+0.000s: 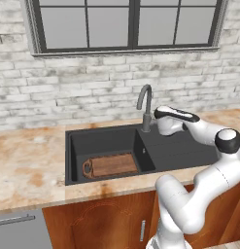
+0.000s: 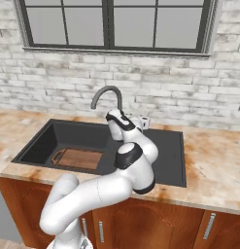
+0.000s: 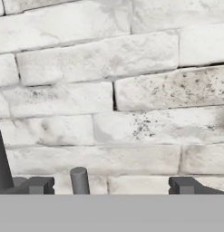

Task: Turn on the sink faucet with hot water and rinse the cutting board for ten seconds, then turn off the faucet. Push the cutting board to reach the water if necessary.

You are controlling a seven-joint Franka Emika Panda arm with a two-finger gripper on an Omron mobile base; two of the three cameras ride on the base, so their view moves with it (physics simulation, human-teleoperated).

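Where the left base view looks over the counter [image 1: 29,168]: dark sink [image 1: 111,130] set into it, deep basin to the left, flat drainboard to the right; cutting board [image 1: 113,165] flat on the basin floor near the front wall, looped handle to the left, dry, its right end close to under the spout; faucet [image 1: 146,108] upright behind the divider, no water running; gripper [image 1: 166,127] just right of the faucet base, probably placed there to work the side lever. In the right base view: same sink, board [image 2: 83,158] low in the basin at front, faucet [image 2: 109,97] arched toward the basin, hand close beside the tap's foot, lever itself hidden behind the wrist. In the hand view: brick wall [image 3: 113,81] ahead, two dark fingertips [image 3: 38,185] set wide apart, empty, a small grey post [image 3: 80,180] standing between them nearer the left tip, untouched, likely the lever or its stem; faucet column a dark strip at the left edge.
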